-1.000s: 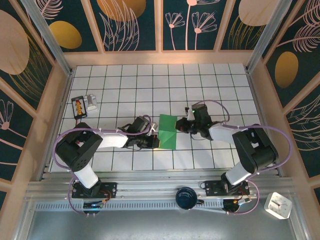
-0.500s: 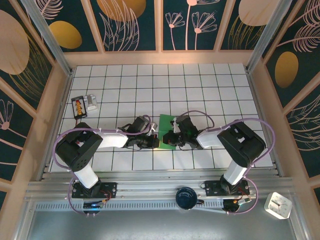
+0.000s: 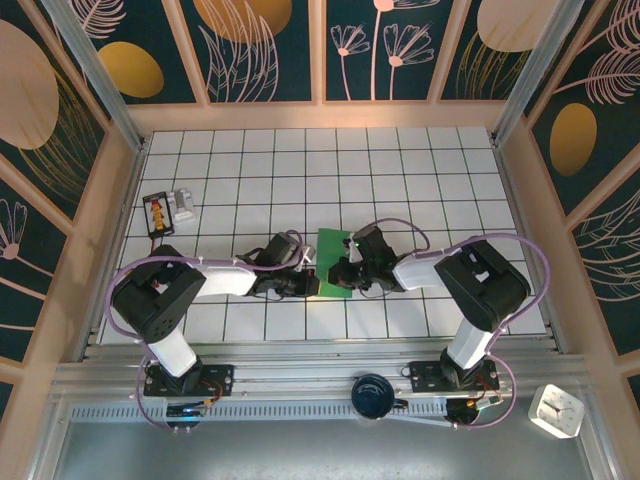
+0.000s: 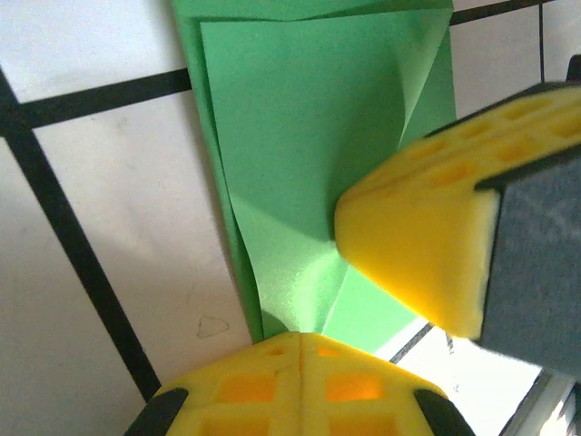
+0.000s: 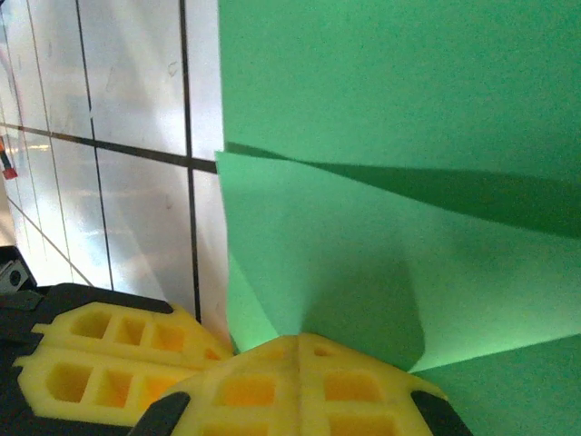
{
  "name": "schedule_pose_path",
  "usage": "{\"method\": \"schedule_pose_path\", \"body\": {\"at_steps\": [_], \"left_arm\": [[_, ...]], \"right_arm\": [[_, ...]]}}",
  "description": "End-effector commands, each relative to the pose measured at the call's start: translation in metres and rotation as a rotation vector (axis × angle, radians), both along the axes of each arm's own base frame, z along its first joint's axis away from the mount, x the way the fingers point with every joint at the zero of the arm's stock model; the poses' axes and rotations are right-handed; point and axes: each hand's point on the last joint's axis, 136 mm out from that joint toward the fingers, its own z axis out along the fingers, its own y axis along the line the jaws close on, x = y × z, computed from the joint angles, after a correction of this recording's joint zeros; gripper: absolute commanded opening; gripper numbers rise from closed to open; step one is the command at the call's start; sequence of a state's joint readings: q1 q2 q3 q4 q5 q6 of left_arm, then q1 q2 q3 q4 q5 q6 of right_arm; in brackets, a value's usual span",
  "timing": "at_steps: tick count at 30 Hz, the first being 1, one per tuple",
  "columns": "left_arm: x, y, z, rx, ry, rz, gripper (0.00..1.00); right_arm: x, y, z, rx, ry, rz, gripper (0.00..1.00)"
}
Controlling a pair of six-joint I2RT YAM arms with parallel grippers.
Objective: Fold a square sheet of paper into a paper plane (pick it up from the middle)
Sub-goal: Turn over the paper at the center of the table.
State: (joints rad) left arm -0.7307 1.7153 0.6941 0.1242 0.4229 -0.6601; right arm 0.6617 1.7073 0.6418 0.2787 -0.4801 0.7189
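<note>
**Anchor one side, carry the flap across**

The square sheet of paper point(image 3: 334, 262), part-creased, lies just toward 6 o'clock of the tabletop point(image 3: 400, 170) centre. The left fingers point(image 4: 300, 381) are clenched, with their tips on its 9 o'clock edge (pinching or merely pressing, I cannot tell). The right fingers point(image 5: 300, 391), reaching in from 3 o'clock, are clenched on a raised flap. It seems best to use the left as anchor, draw the flap slowly to its line, then press the crease flat.

sheet point(image 3: 333, 262) 1; left tool point(image 3: 311, 284), right tool point(image 3: 339, 275) 2; orange box point(image 3: 156, 214) 1; bowl point(image 3: 372, 394) 1; clock point(image 3: 556, 410) 1
</note>
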Motion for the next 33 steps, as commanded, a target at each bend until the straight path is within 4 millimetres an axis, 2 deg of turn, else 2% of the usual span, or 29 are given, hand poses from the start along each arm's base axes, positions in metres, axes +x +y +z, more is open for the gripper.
{"method": "schedule_pose_path", "body": {"at_steps": [1,4,5,9,11,15,17,19,20,23,26,30,33], "left_arm": [[-0.041,0.075,-0.077,0.370,0.143,0.040,0.00],[-0.042,0.077,-0.078,0.377,0.146,0.039,0.00],[-0.042,0.077,-0.078,0.375,0.144,0.039,0.00],[-0.039,0.073,-0.073,0.359,0.137,0.047,0.00],[-0.036,0.068,-0.069,0.337,0.134,0.054,0.00],[-0.028,0.054,-0.054,0.268,0.119,0.074,0.00],[-0.020,0.042,-0.041,0.206,0.102,0.089,0.00],[-0.012,0.030,-0.027,0.150,0.081,0.096,0.01],[-0.005,0.021,-0.011,0.102,0.050,0.098,0.08],[0.010,0.005,0.021,0.013,-0.012,0.108,0.24],[0.024,0.003,0.045,-0.033,-0.079,0.133,0.32],[0.043,0.010,0.065,-0.105,-0.117,0.193,0.33],[0.049,-0.005,0.067,-0.132,-0.103,0.145,0.23]], "right_arm": [[0.009,-0.042,-0.031,-0.163,0.045,-0.085,0.00],[0.018,-0.056,-0.034,-0.189,0.047,-0.112,0.00],[0.027,-0.068,-0.035,-0.195,0.052,-0.149,0.00],[0.047,-0.094,-0.031,-0.199,0.042,-0.208,0.00],[0.059,-0.100,-0.017,-0.187,0.003,-0.222,0.00],[0.070,-0.096,0.016,-0.140,-0.097,-0.208,0.00],[0.067,-0.087,0.033,-0.090,-0.146,-0.195,0.00],[0.058,-0.075,0.040,-0.047,-0.166,-0.173,0.00],[0.051,-0.067,0.042,-0.033,-0.169,-0.159,0.00],[0.034,-0.044,0.041,0.003,-0.172,-0.114,0.00],[0.019,-0.030,0.034,0.018,-0.143,-0.080,0.01],[0.007,-0.040,0.029,-0.025,-0.134,-0.088,0.04],[0.000,-0.056,0.027,-0.101,-0.131,-0.104,0.10]]}}
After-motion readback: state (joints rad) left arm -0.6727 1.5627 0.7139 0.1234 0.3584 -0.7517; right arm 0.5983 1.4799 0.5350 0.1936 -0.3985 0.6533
